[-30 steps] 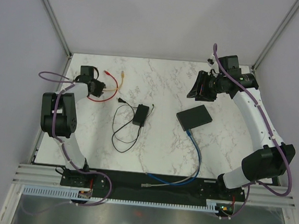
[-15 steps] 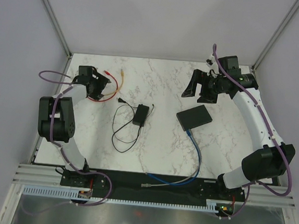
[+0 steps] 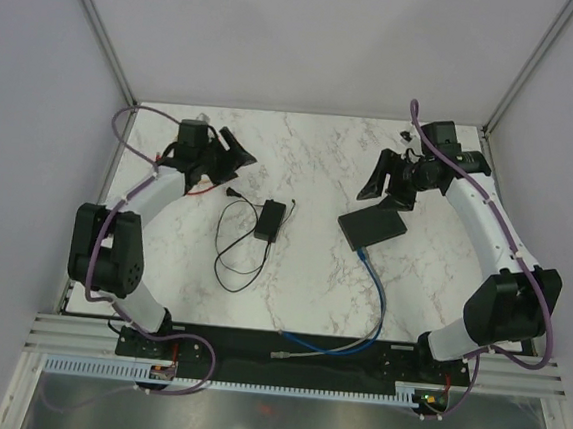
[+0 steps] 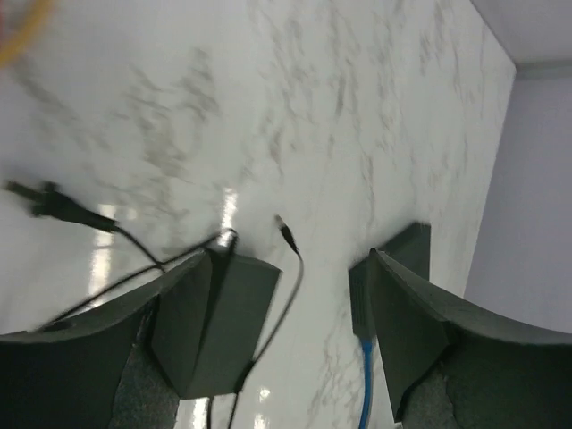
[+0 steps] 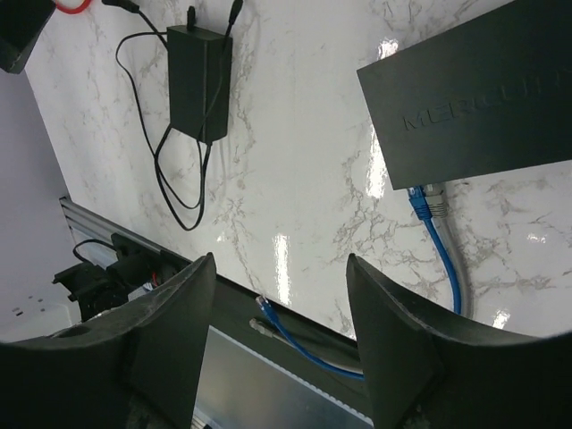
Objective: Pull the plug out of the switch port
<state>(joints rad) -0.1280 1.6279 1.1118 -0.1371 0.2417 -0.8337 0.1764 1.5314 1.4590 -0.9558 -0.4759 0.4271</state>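
Observation:
The switch (image 3: 374,226) is a flat black box lying right of the table's middle, also in the right wrist view (image 5: 483,98) and, partly behind a finger, in the left wrist view (image 4: 359,299). A blue plug (image 5: 423,200) and a grey plug (image 5: 437,195) sit side by side in its near edge. The blue cable (image 3: 377,298) runs from there toward the front rail. My right gripper (image 3: 384,195) hangs open just behind the switch, holding nothing (image 5: 280,259). My left gripper (image 3: 237,148) stands open at the back left, empty (image 4: 291,259).
A small black power brick (image 3: 270,219) with a thin looped cord (image 3: 227,260) lies mid-table. A red cable (image 3: 190,190) curls under the left arm. The loose ends of the blue and grey cables (image 5: 264,308) rest on the front rail (image 3: 295,348).
Both grippers have opened. The left gripper swung from the far left toward the table's middle. The right gripper came down closer to the switch.

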